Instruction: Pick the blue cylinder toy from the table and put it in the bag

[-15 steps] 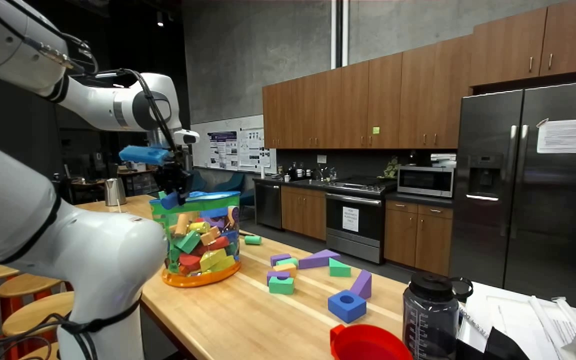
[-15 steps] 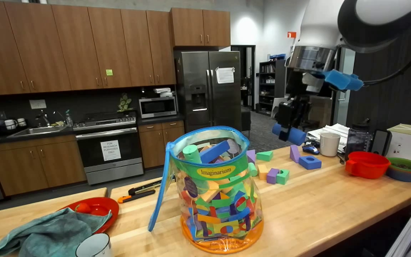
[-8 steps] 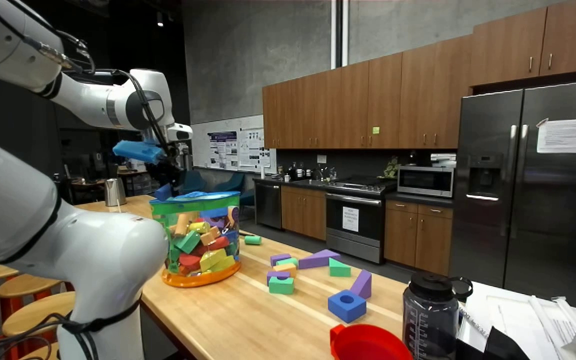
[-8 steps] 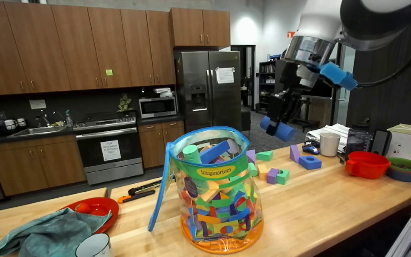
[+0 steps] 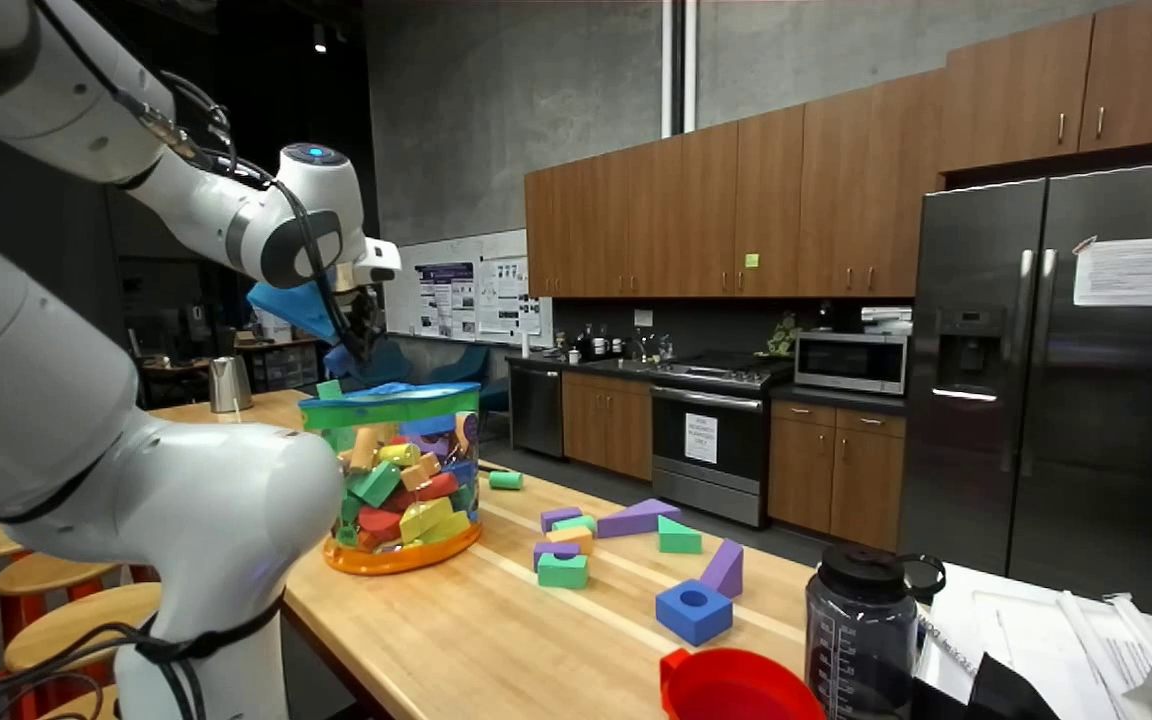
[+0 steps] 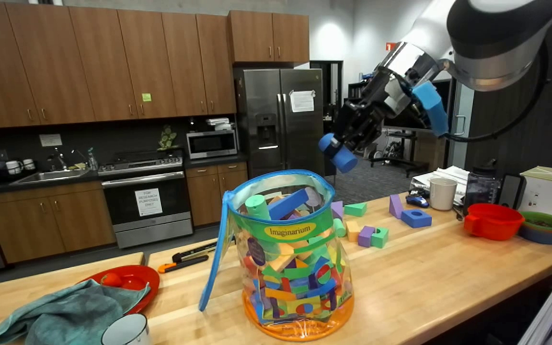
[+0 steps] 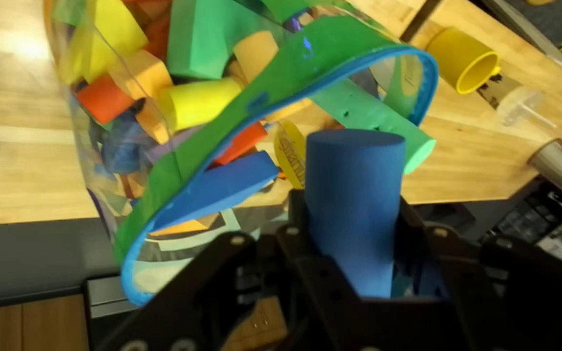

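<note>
Blue cylinder (image 6: 343, 158) clamped in end effector (image 7: 351, 207), clear of desk (image 6: 448, 278), near open bag (image 6: 290, 231) and higher than it. Likely carrying step; next: centre over bag, lower, let go.

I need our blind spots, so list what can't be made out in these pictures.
Blue cylinder toy: partly hidden by the gripper, wrist view.
Bag: print on orange base blurred, in an exterior view.
White cup: cut off by the bottom edge, in an exterior view.
Red plate: partly covered by the teal cloth, in an exterior view.
Fridge paper: writing too small, in both exterior views.
</note>
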Controlling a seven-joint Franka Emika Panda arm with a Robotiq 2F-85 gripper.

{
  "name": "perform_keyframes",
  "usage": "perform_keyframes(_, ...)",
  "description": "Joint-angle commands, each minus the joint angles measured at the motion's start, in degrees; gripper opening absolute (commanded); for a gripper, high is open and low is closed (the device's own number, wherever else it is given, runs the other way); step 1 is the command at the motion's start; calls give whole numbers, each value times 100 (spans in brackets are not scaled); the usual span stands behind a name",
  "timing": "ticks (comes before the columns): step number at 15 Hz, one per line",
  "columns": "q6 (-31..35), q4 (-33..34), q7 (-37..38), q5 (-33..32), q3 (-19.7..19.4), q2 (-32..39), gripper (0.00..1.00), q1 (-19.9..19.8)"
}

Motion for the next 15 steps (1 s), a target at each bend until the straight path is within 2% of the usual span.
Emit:
perform_keyframes(1, 855, -75, -633, 638, -385, 163, 16, 801)
perform_keyframes(3, 1176, -88, -883, 897, -472, 286, 16, 1158)
perform_keyframes(6, 1490, -13, -993, 931, -490, 597, 16, 1481)
perform_keyframes(11, 1827, 124, -973, 822, -600, 1013, 16, 1826)
perform_keyframes(15, 1926, 323, -988, 751, -802, 1277, 16, 1910)
